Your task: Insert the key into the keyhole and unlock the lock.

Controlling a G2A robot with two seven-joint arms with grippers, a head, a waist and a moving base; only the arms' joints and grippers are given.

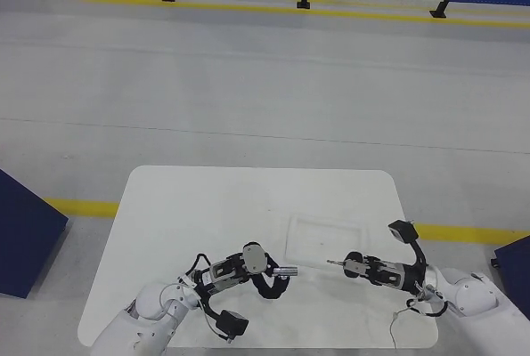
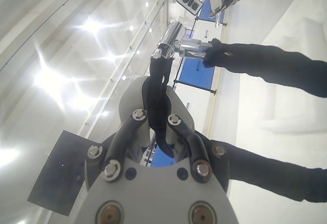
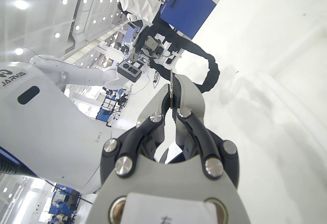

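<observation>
The left gripper [image 2: 187, 56] is clamped on the black fabric sleeve just behind the shiny, cylindrical chrome lock [image 2: 176, 41]. The right gripper [image 3: 172, 93] pinches the thin, flat metal key [image 3: 171, 76]. Its tip points at the lock across a gap, above the smooth white table [image 1: 202, 205].

Open gap between key [image 1: 335, 262] and lock [image 1: 286, 270]

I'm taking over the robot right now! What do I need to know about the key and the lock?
Left gripper: shut on the black sleeve just behind the lock, held over the table.
Right gripper: shut on the key, tip pointing at the lock, a gap between them.
Done: both things gripped.
Left to do: slide the key into the keyhole, turn it, unlock.
</observation>
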